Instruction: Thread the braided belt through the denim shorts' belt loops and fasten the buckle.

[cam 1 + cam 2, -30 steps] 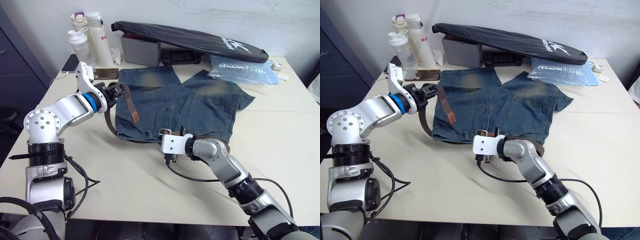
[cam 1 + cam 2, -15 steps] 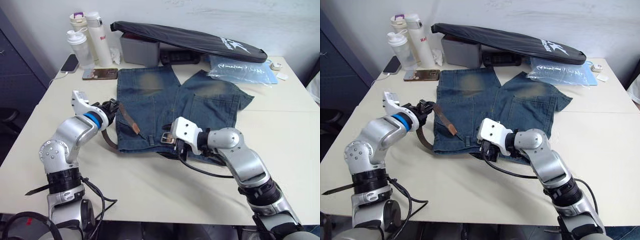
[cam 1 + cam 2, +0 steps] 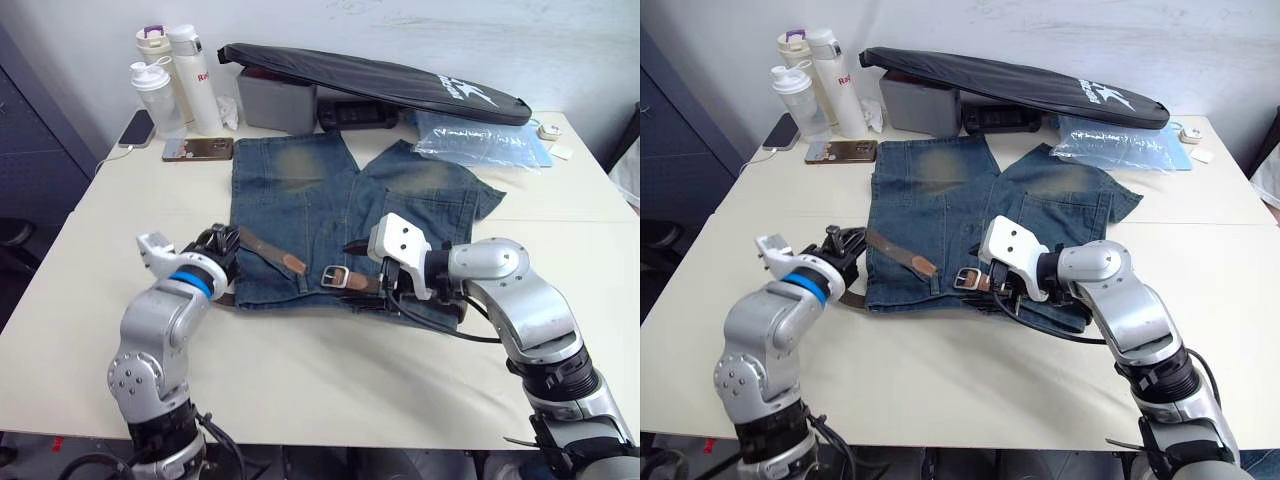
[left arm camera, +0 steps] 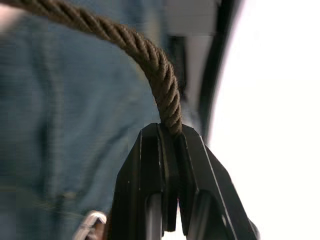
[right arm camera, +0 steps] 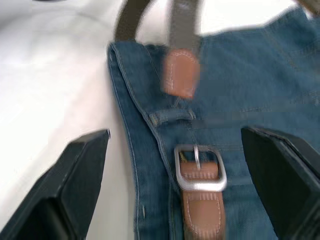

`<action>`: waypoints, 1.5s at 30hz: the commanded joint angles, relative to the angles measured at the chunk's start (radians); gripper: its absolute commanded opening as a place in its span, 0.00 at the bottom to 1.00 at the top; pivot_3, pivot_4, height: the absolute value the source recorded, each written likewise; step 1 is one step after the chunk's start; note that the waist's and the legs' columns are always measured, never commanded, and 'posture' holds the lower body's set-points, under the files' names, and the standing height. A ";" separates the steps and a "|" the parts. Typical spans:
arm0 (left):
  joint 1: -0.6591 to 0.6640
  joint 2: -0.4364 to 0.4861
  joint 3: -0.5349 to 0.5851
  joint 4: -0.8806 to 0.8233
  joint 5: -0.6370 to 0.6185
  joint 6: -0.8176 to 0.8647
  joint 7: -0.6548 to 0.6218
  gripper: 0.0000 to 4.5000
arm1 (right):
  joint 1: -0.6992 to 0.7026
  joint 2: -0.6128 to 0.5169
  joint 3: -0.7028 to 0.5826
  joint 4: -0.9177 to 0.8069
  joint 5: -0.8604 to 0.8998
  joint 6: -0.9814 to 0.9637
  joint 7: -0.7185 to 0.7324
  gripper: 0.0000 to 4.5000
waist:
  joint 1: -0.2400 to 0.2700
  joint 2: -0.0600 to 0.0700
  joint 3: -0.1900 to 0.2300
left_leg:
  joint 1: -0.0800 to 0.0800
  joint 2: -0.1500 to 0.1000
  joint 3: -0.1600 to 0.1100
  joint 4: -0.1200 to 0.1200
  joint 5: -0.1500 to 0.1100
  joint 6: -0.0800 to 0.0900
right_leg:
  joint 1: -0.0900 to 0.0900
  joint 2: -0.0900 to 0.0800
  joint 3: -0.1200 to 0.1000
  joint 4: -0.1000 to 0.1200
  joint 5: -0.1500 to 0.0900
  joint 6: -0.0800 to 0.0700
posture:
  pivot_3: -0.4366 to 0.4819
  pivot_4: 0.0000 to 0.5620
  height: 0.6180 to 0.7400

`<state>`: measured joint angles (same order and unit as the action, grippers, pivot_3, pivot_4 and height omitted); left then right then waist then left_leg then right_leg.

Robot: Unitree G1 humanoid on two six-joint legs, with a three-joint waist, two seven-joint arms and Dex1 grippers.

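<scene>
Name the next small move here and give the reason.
Probably bring the left gripper, shut on the braided belt, toward the buckle. The tan tip lies just short of it on the denim shorts, unfastened; the right gripper is open.

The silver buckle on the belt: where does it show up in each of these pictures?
Left eye view: buckle on the shorts' waistband, just ahead of the right gripper.
Right eye view: same place.
Left wrist view: a silver corner at the bottom edge, probably the buckle.
Right wrist view: centre.
Shared landmark: denim shorts.
</scene>
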<state>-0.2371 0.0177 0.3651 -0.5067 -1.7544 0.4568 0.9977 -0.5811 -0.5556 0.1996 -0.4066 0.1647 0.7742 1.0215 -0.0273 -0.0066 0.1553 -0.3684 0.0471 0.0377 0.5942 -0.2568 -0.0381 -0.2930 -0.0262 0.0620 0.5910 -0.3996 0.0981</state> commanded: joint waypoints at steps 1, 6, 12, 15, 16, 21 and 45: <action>0.071 -0.022 -0.046 -0.079 0.099 -0.062 -0.039 0.00 | -0.014 -0.015 -0.026 -0.043 0.037 0.014 -0.027 0.99 | 0.000 0.000 0.000 | 0.001 0.000 0.000 0.000 0.000 0.000 | 0.001 0.000 0.000 0.000 0.000 0.000 | 0.48 0.27 1.00; 0.136 -0.065 -0.098 -0.051 0.186 -0.106 -0.124 0.00 | -0.017 -0.031 -0.022 -0.046 0.053 0.013 -0.054 0.99 | 0.003 0.000 0.000 | 0.000 -0.001 -0.001 0.000 0.000 0.001 | 0.001 0.000 0.000 -0.002 0.000 0.000 | 0.48 0.27 1.00; 0.109 -0.101 -0.116 -0.006 0.222 -0.161 -0.197 0.00 | -0.024 -0.051 -0.028 -0.041 0.072 0.015 -0.077 0.99 | 0.001 0.000 0.000 | 0.000 -0.001 0.000 0.000 -0.001 0.002 | 0.001 0.000 0.000 -0.003 0.000 -0.001 | 0.48 0.27 1.00; 0.076 -0.094 -0.131 0.037 0.237 -0.161 -0.228 0.00 | -0.024 -0.062 -0.033 -0.046 0.081 0.021 -0.089 0.99 | 0.003 0.000 0.000 | 0.000 0.000 0.000 0.000 -0.001 0.002 | 0.001 0.000 0.000 -0.003 0.000 -0.001 | 0.48 0.27 1.00; 0.070 -0.096 -0.133 0.047 0.239 -0.161 -0.233 0.00 | -0.023 -0.064 -0.034 -0.048 0.084 0.023 -0.093 0.99 | 0.003 0.000 0.000 | 0.000 -0.001 0.000 0.000 -0.001 0.002 | 0.001 0.000 0.000 -0.003 0.000 -0.001 | 0.48 0.27 1.00; 0.090 -0.117 -0.180 0.085 0.220 -0.122 -0.233 0.00 | -0.013 -0.076 -0.049 -0.070 0.106 0.045 -0.114 0.99 | 0.002 0.001 0.000 | -0.001 -0.001 0.000 0.000 -0.002 0.003 | 0.001 -0.001 0.000 -0.003 0.000 0.000 | 0.48 0.27 1.00; 0.039 -0.079 -0.177 -0.001 0.142 -0.141 -0.241 0.00 | 0.021 -0.122 -0.065 -0.120 0.195 0.094 -0.183 0.99 | 0.005 0.001 0.000 | -0.001 -0.001 0.000 0.000 -0.002 0.003 | 0.002 -0.001 0.000 -0.005 0.000 0.000 | 0.48 0.27 1.00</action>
<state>-0.1842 -0.0639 0.2031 -0.4616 -1.6047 0.3137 0.7880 -0.5586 -0.6666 0.1535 -0.4883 0.3439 0.8754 0.8414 -0.0220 -0.0060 0.1550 -0.3695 0.0464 0.0373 0.5938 -0.2589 -0.0347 -0.2913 -0.0266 0.0622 0.5864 -0.3992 0.0978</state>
